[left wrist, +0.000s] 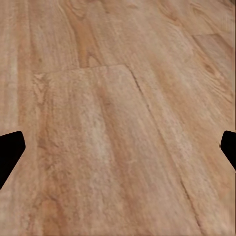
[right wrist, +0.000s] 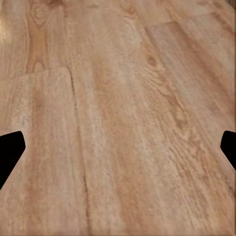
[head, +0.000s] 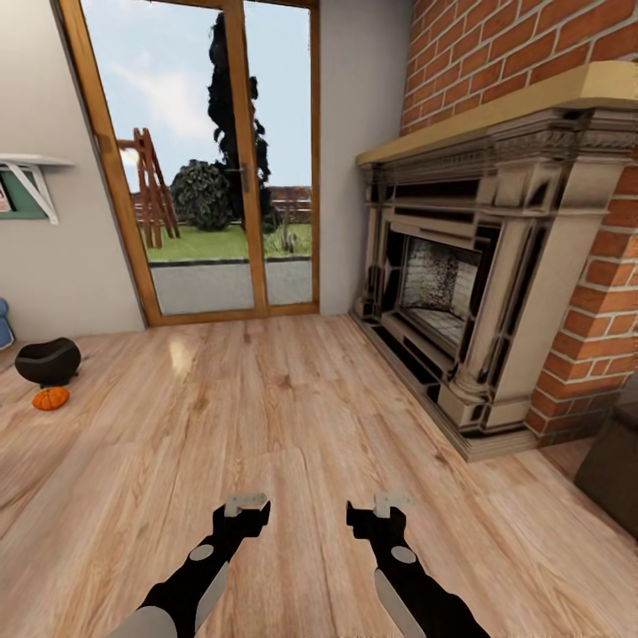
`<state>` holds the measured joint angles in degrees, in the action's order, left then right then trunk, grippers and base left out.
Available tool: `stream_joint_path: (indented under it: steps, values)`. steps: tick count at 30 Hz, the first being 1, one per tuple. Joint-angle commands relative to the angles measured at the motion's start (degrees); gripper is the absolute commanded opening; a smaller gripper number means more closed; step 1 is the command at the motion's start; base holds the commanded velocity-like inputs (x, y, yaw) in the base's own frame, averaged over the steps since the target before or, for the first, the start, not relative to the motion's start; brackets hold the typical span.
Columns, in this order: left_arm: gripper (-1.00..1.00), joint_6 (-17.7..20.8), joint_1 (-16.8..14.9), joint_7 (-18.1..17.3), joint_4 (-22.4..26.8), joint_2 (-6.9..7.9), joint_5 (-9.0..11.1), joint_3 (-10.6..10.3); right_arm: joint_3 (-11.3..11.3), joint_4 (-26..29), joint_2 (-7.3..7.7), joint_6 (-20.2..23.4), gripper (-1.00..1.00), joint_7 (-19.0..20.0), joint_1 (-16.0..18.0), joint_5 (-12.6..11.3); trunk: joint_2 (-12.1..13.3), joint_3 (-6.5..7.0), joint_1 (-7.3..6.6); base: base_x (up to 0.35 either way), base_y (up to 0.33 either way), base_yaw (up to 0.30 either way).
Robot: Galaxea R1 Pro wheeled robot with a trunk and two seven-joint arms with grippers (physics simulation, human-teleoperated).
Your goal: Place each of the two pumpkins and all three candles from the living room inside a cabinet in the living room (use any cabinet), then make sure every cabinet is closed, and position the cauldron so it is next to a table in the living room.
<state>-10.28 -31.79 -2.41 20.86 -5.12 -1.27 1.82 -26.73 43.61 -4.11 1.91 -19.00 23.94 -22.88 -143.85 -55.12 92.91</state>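
Far left on the plank floor (head: 292, 416): black cauldron (head: 48, 361) upright, one orange pumpkin (head: 50, 398) just beside it on its near side. Far wall centre: wood-framed glass door (head: 221, 159) giving onto a garden. Right: brick fireplace (head: 478, 266) with stone surround. Near, low in the head view: left gripper (head: 246, 505) and right gripper (head: 392, 504) held side by side over bare floor. Both wrist views show fingers (left wrist: 10, 152) spread wide, nothing between them; right fingers (right wrist: 10, 152) likewise.
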Motion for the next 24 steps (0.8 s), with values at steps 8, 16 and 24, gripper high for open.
stream_joint_path:
  steps: [8, 16, 24]
  values:
    - [1.0, -0.18, -0.02, -0.22, 0.05, 0.02, -0.13, 0.2, -0.23, 0.07, 0.06, 0.2, 1.0, -0.43, 0.05, -0.37, -0.02, -0.75, -0.01, 0.001, 0.001, -0.146]
    - [1.0, -0.18, -0.01, -0.25, 0.06, 0.02, -0.13, 0.2, -0.17, 0.07, 0.08, 0.2, 1.0, -0.42, 0.05, -0.41, -0.02, -1.35, -0.01, 0.0, 0.0, -0.187]
    - [1.0, -0.25, -0.02, -0.27, 0.06, 0.02, -0.12, 0.2, -0.08, 0.07, 0.2, 0.2, 1.0, -0.42, 0.05, -0.51, -0.02, -1.9, -0.01, 0.0, 0.0, -0.202]
